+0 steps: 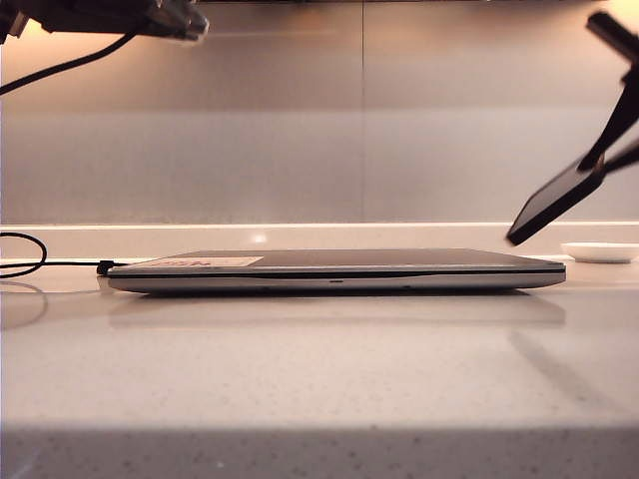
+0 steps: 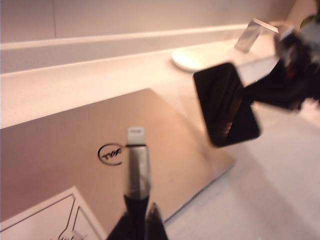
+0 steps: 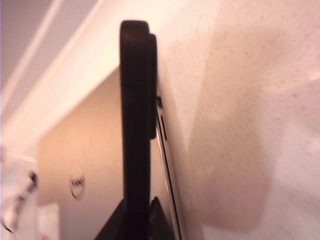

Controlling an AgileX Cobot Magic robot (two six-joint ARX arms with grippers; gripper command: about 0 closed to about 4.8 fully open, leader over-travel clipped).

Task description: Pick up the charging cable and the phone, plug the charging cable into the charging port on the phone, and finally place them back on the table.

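My left gripper [image 2: 139, 220] is clamped on the charging cable [image 2: 136, 167], its silver plug sticking out above the closed laptop [image 2: 65, 170]. My right gripper [image 3: 136, 220] pinches the phone [image 1: 555, 200] by its edge, tilted in the air near the laptop's right end, clear of the table [image 1: 319, 379].

laptop [image 1: 336, 270]: closed, silver, flat, below and between both grippers
white dish [image 1: 599, 251]: below right gripper, behind laptop

both arms look black; the right tool [image 1: 599, 165] has thin black fingers [image 1: 611, 125].
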